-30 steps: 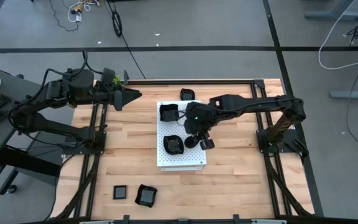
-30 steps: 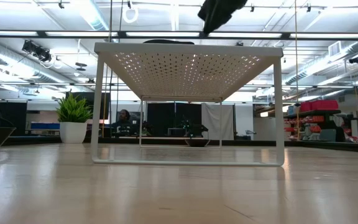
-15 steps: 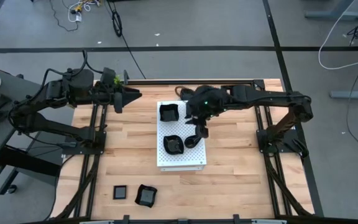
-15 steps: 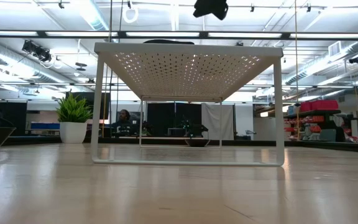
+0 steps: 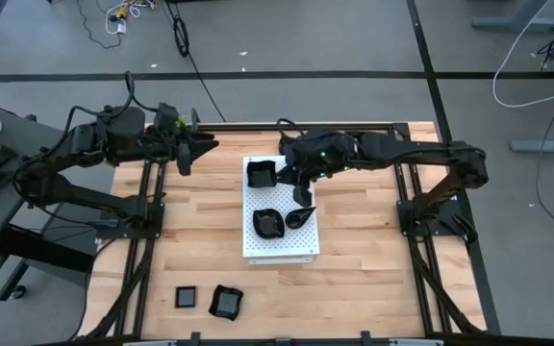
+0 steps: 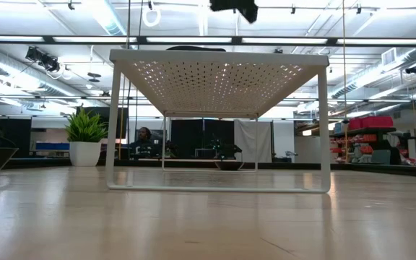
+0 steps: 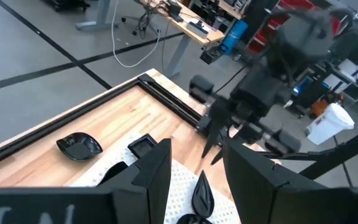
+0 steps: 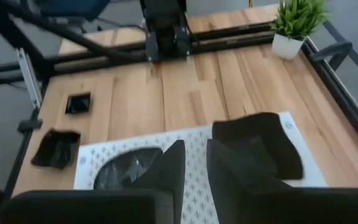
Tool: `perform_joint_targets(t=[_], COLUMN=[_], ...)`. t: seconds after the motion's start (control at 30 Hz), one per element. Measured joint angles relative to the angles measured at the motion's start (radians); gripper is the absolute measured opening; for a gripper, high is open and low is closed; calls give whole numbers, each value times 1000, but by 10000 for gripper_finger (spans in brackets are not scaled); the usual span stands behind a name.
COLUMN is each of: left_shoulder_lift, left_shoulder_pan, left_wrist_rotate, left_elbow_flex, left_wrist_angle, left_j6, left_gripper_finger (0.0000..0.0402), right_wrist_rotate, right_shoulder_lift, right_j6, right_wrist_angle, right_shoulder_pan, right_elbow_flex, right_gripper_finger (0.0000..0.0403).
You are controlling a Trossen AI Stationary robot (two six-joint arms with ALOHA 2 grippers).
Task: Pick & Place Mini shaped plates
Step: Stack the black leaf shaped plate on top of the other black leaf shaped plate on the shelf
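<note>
Three black plates [image 5: 268, 222] lie on the white board [image 5: 280, 248], three off it; right gripper [image 5: 291, 180] narrowly parted, empty

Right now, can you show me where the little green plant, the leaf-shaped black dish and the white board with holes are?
green plant [image 8: 296, 17], right wrist view, on its leaves.
leaf-shaped black dish [image 5: 300, 216], high view, on its middle.
white board [image 5: 282, 246], high view, on a bare part near its front edge.
</note>
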Motion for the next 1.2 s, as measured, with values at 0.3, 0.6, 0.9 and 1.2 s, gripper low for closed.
perform_joint_targets(t=[0.3, 0.6, 0.9, 1.2], left_shoulder_lift=[-1, -1, -2, -2], left_shoulder_pan=[0, 0, 0, 9], left_wrist_rotate=[3, -3, -4, -38], left_elbow_flex=[0, 0, 0, 0], left_wrist_angle=[-6, -5, -5, -3], left_j6=[23, 105, 164, 306], left_gripper_finger=[151, 151, 151, 151], right_wrist_rotate=[11, 69, -2, -71], right_shoulder_lift=[-57, -142, -137, -101], right_j6=[134, 341, 393, 266], right_wrist_angle=[299, 308, 154, 70], right_shoulder_pan=[-6, -157, -350, -514], right_elbow_flex=[-239, -294, -294, -294], right_gripper_finger=[73, 91, 183, 225])
